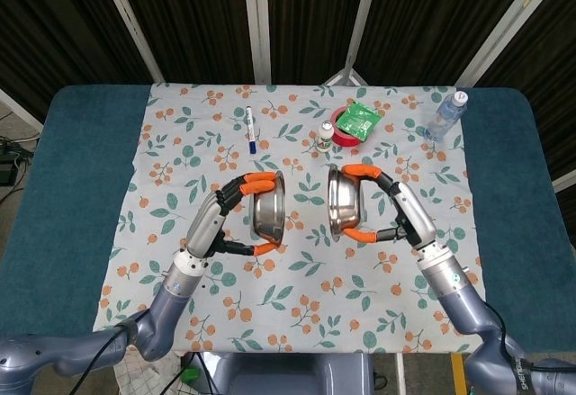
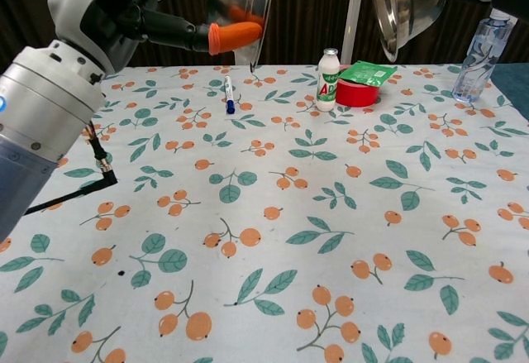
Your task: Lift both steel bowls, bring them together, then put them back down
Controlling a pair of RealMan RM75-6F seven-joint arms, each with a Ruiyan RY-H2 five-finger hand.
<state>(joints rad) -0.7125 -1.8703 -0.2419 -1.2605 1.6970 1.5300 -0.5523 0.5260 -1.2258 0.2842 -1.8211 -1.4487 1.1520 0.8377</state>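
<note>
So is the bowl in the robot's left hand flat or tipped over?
Tipped on its side. The left hand holds the steel bowl up off the table with its rim standing upright, its open mouth facing the other bowl.

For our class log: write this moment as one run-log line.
phase: bringing together | left hand: holds left bowl aloft | right hand: holds right bowl aloft | bowls: apart, not touching

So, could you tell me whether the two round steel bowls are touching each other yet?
Apart. The head view shows patterned cloth between the left hand's round steel bowl and the right hand's round steel bowl; the chest view also shows a gap between their rims.
</note>
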